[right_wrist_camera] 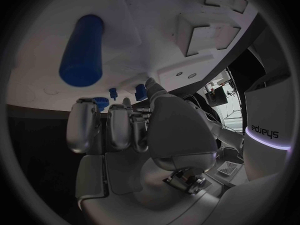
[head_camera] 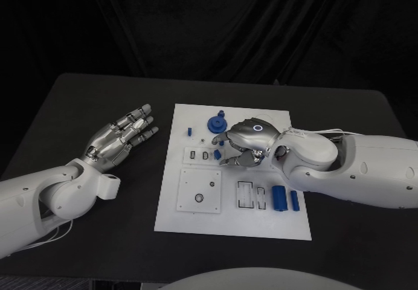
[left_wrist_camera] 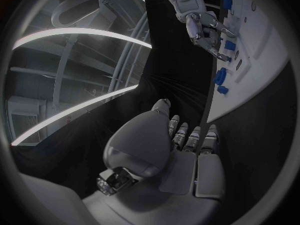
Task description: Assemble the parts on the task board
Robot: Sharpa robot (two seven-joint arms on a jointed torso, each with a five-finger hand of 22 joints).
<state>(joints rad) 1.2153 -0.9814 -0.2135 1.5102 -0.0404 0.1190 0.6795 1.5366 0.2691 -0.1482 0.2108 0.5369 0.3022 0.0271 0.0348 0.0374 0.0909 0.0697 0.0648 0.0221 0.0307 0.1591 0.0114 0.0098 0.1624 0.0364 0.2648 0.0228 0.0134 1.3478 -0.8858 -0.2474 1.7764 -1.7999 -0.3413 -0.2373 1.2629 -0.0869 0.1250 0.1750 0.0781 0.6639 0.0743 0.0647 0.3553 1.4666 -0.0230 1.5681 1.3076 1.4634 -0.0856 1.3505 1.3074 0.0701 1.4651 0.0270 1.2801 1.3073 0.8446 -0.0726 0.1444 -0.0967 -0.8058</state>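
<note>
Nearest us on the board (head_camera: 231,226) lie two blue cylinders (head_camera: 279,197), side by side near its right edge, beside two slotted blocks. Just beyond, we see the right hand (head_camera: 242,147) curled over the board's middle; we cannot tell whether it holds a part. The left hand (head_camera: 119,139) rests off the board, fingers spread, holding nothing. Farthest, a blue gear (head_camera: 216,122) stands on the board.
</note>
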